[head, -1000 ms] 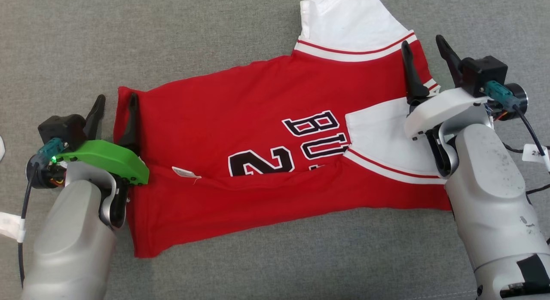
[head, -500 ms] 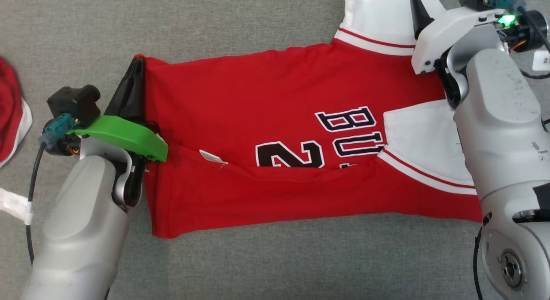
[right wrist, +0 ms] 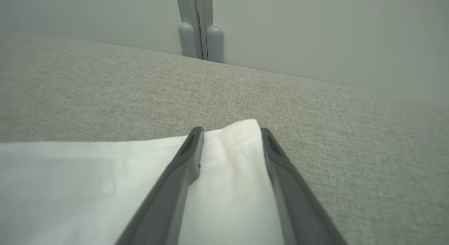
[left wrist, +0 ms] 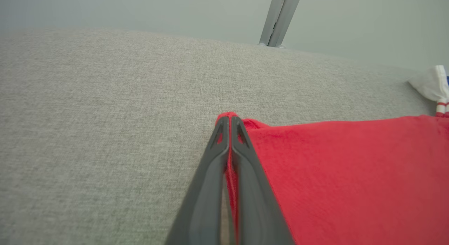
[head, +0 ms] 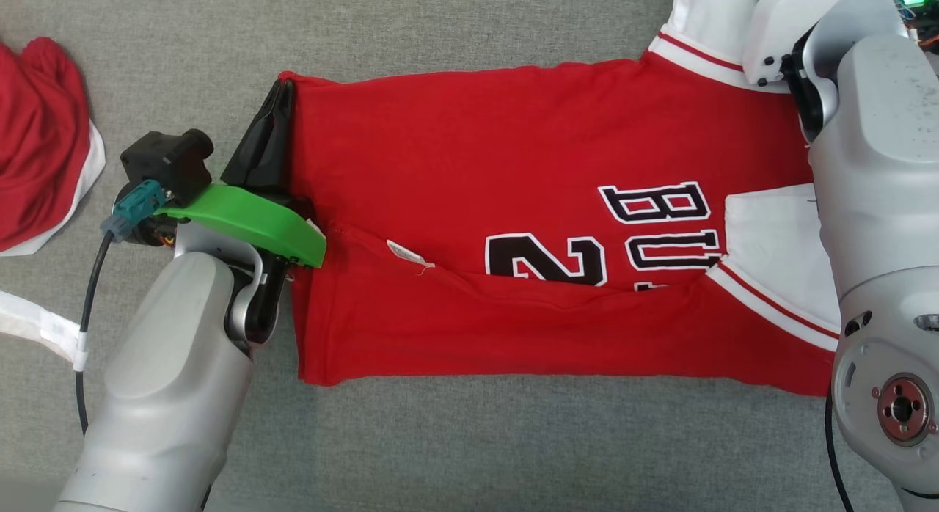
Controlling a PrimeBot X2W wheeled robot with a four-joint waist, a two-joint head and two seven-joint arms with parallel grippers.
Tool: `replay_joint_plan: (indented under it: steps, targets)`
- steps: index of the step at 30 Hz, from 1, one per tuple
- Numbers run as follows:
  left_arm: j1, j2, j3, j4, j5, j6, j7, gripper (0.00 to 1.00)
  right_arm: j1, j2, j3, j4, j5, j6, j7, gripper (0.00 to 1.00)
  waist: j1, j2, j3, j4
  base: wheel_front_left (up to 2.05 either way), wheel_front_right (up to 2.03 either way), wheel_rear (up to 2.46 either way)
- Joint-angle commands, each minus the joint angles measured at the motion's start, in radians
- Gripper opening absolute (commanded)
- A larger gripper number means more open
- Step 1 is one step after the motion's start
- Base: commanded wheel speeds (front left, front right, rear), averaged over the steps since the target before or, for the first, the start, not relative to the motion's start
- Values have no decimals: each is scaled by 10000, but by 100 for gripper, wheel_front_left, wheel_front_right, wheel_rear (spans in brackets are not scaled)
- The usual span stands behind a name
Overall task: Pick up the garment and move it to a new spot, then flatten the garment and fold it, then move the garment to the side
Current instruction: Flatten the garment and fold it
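The red shirt [head: 469, 167] lay flat on the grey counter [head: 455, 439], stretched out between the two tools. The left tool [left wrist: 229, 124] was closed tight on the shirt's far corner, with a thin bit of red cloth pinched between its fingers. The rest of the shirt spread away to the right of that tool.

The right tool [right wrist: 229, 131] was open. Its two fingers sat on each side of the edge of the white sleeve [right wrist: 87, 178], but they did not look pressed on it yet.

It looked like the robot was getting a hold on both far corners so it could fold the shirt. To do this well, the right tool needed to close all the way on the sleeve first. If it lifted too soon, the sleeve could slip out and only one side would come up.

After that, both tools should have lifted together, at the same height and the same speed. The cloth between them should have been kept straight but not tugged hard, so the left corner did not pull free.

Another red cloth [head: 40, 130] lay well apart, out past the left tool. The fold was best kept away from it.
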Motion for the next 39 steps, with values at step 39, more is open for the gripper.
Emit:
replay_joint_plan:
  steps: [39]
  targets:
    - [3032, 79, 2469, 120, 888, 31, 5, 0, 6900, -61, 2746, -4691, 6364, -15, -2302, 0, -1, 0, -2515, -1954, 0, 0, 0]
